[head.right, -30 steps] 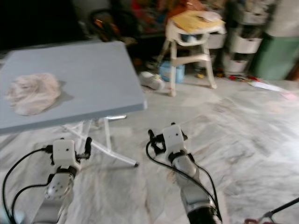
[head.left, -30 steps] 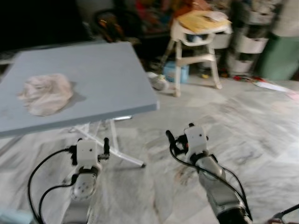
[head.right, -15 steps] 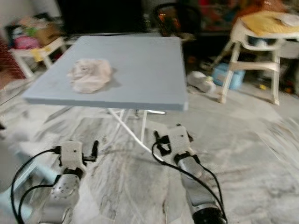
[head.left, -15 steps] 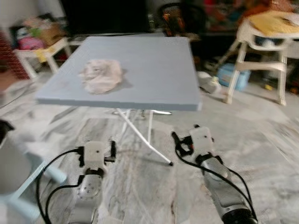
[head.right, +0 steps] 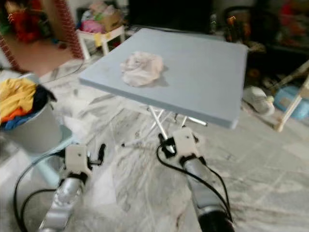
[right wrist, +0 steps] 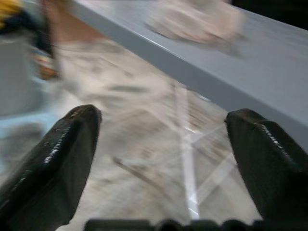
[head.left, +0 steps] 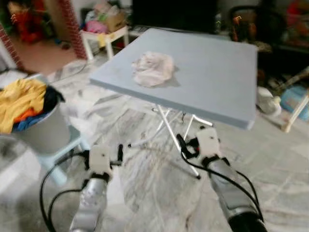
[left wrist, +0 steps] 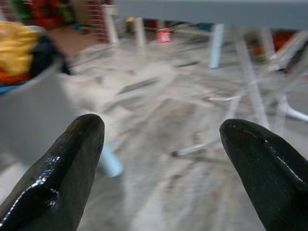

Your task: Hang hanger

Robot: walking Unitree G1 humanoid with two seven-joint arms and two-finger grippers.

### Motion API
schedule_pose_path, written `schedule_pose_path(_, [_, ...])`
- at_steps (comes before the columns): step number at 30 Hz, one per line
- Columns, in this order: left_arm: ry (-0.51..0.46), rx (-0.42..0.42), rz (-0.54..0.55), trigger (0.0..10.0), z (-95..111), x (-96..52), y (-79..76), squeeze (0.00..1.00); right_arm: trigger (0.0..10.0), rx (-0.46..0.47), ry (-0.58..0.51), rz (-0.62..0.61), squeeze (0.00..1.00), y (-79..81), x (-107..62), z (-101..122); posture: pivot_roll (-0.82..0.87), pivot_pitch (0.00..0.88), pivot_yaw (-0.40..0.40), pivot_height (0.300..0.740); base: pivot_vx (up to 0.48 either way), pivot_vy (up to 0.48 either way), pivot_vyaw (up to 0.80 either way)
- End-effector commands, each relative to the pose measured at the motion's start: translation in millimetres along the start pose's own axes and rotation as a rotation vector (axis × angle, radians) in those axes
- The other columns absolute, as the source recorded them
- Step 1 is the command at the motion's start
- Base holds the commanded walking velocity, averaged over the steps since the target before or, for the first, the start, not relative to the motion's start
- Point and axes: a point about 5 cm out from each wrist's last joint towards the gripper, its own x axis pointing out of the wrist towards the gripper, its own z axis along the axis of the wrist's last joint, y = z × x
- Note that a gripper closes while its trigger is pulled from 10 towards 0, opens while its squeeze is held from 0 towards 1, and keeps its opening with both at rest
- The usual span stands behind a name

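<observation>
Fingers of the left gripper [left wrist: 161, 159] stand wide apart with nothing between them, held low over the marble floor [head.left: 145, 183]; fingers of the right gripper [right wrist: 163, 163] are likewise spread wide and hold nothing, just below the near edge of the bench [head.left: 217, 82]. Both silver arms reach forward from the bottom of the head views, black cables looping from each wrist. On the grey-blue bench a crumpled pale cloth [head.left: 153, 68] lies near its left corner, well clear of both grippers. White folding legs [head.left: 171, 128] cross beneath the bench. To the robot's left, a grey basket [head.left: 38, 130] piled with yellow, orange and dark clothes [head.left: 21, 99] rests on a pale blue stool [head.left: 63, 154]. Farther back stand a small white side table [head.left: 104, 38] with clutter on it, a brick column, and a dark screen behind the bench. No hanger can be made out anywhere; the views are blurred, so I cannot tell where it is.
</observation>
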Motion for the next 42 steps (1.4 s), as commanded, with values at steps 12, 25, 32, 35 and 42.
schedule_pose_path(12, [-0.028, -0.049, -0.077, 10.0, 4, -4.0, -11.4, 0.00, 10.0, 0.018, 0.005, 0.013, 0.00, -2.2, -4.3, -4, 0.02, 0.000, -0.013, 0.740, 0.000, 0.000, 0.59])
schedule_pose_path(25, [-0.039, -0.079, -0.113, 10.0, 6, -5.1, -16.5, 0.00, 10.0, 0.020, 0.002, 0.028, 0.00, -1.1, -4.2, -3, 0.02, 0.000, -0.013, 0.740, 0.173, 0.000, 0.42])
schedule_pose_path(32, [-0.039, -0.084, -0.127, 10.0, 7, -4.8, -18.6, 0.00, 10.0, 0.021, 0.008, 0.032, 0.00, -1.1, -5.3, -5, 0.01, 0.000, -0.009, 0.740, 0.339, 0.000, 0.61])
schedule_pose_path(35, [-0.037, -0.085, -0.132, 10.0, 7, -4.8, -19.2, 0.00, 10.0, 0.021, 0.008, 0.029, 0.00, -1.8, -5.4, -5, 0.01, 0.000, -0.007, 0.740, 0.358, 0.000, 0.56])
schedule_pose_path(42, [-0.035, -0.080, -0.141, 10.0, 7, -3.4, -19.7, 0.00, 10.0, 0.020, 0.004, 0.036, 0.00, 1.3, -5.8, -5, 0.01, 0.000, -0.001, 0.740, 0.355, 0.000, 0.63])
